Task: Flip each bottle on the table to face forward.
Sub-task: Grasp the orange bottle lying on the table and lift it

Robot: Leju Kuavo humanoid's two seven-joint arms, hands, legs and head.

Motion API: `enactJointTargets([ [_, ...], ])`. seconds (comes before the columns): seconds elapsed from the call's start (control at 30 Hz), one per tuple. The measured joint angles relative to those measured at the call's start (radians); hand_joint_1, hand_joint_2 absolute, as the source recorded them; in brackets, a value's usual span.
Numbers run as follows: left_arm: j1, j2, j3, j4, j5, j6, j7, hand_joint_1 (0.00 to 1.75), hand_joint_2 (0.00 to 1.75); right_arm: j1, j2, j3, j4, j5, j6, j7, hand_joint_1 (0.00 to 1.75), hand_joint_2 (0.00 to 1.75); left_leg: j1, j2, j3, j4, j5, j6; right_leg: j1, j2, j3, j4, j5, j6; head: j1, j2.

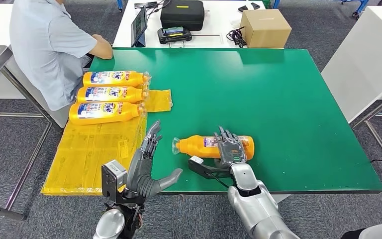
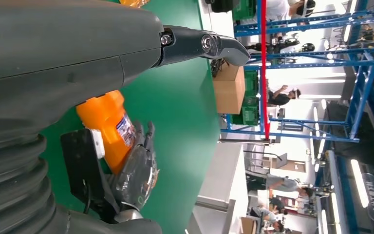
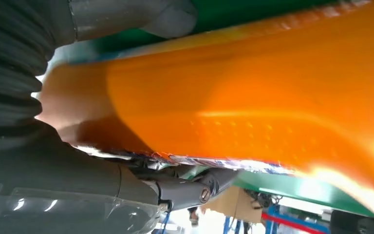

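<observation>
Lying crosswise, the bottle (image 1: 214, 146) points its cap toward the left hand (image 1: 146, 169).

Right hand (image 1: 230, 148) hides bottle (image 1: 214, 146) label; person (image 1: 49, 45) cut off.

**Three cameras, one shared bottle**

The head view looks forward and down from high on the robot over the green table (image 1: 288, 99), arms entering from below. The left wrist view, turned sideways, looks past the left hand (image 2: 53, 53) across the table toward blue racks (image 2: 360, 92). The right wrist view sits very close against the orange bottle (image 3: 253, 97). All three views share that bottle; the head and left wrist views also share the box (image 1: 265, 28).
</observation>
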Motion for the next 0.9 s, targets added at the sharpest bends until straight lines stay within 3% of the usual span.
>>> enactJointTargets([
  [0.1, 0.004, 0.0, 0.001, -0.01, -0.009, 0.002, 0.008, 0.0, 1.75, -0.005, 0.007, 0.012, 0.001, 0.018, 0.038, 0.036, 1.36, 1.75, 0.0, 0.0, 0.0, 0.0, 0.0, 0.0, 0.0, 0.0, 0.0, 0.0, 0.0, 0.0, 0.0, 0.0],
  [0.27, 0.021, 0.0, 0.009, -0.038, -0.02, 0.0, 0.019, 0.0, 1.75, 0.004, 0.008, 0.032, -0.027, 0.024, 0.074, 0.065, 1.75, 1.75, 0.0, 0.0, 0.0, 0.0, 0.0, 0.0, 0.0, 0.0, 0.0, 0.0, 0.0, 0.0, 0.0, 0.0],
  [0.67, 0.038, 0.0, 0.024, -0.06, -0.025, -0.002, 0.021, 0.0, 1.75, 0.023, -0.01, 0.034, -0.066, -0.008, 0.105, 0.075, 1.75, 1.75, 0.0, 0.0, 0.001, 0.0, 0.0, 0.0, 0.0, 0.0, 0.001, 0.0, 0.0, 0.0, 0.0, 0.0],
  [0.77, 0.038, 0.0, 0.024, -0.059, -0.022, -0.003, 0.019, 0.0, 1.75, 0.023, -0.015, 0.018, -0.066, -0.092, 0.099, 0.013, 1.75, 1.75, 0.0, 0.0, 0.002, 0.0, 0.0, 0.0, 0.0, 0.0, 0.002, 0.0, 0.0, 0.0, 0.0, 0.0],
  [0.9, 0.035, 0.0, 0.025, -0.051, 0.013, 0.02, 0.008, 0.0, 1.75, 0.025, -0.022, -0.03, -0.075, -0.297, 0.066, -0.179, 1.75, 1.75, 0.0, 0.003, 0.007, 0.0, -0.002, -0.001, 0.0, 0.002, 0.006, -0.001, 0.0, 0.0, 0.0, 0.0],
])
